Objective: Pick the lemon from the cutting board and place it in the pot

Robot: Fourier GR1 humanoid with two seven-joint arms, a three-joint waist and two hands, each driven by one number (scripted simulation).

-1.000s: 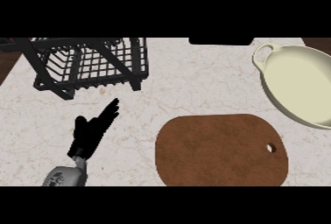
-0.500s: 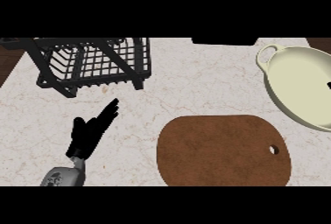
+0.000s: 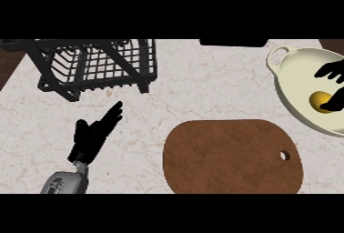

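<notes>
Head view: the lemon [image 3: 322,100] sits inside the cream pot [image 3: 290,86] at the right edge, not on the cutting board [image 3: 232,157]. The right robot hand [image 3: 334,73] reaches in from the right border above it, dark fingers spread over the fruit, with one finger or the thumb down beside it. Whether it has hold of the lemon or has let go I cannot tell, since most of the hand is cut off by the frame. The left robot hand [image 3: 94,134] rests open on the worktop [image 3: 201,86] at lower left, fingers straight, holding nothing.

The likely risk, as I judge it, is in the withdrawal: if a finger touches the round, smooth lemon as the hand lifts, the fruit could roll across the curved pot floor (the high wall should contain it). A hand catching the rim might nudge the pot.

The pot looks glazed and oval, with a loop handle. The board is a brown, matte oval with a small hole. The worktop is pale, veined stone. A black wire rack [image 3: 94,63] stands at upper left.
</notes>
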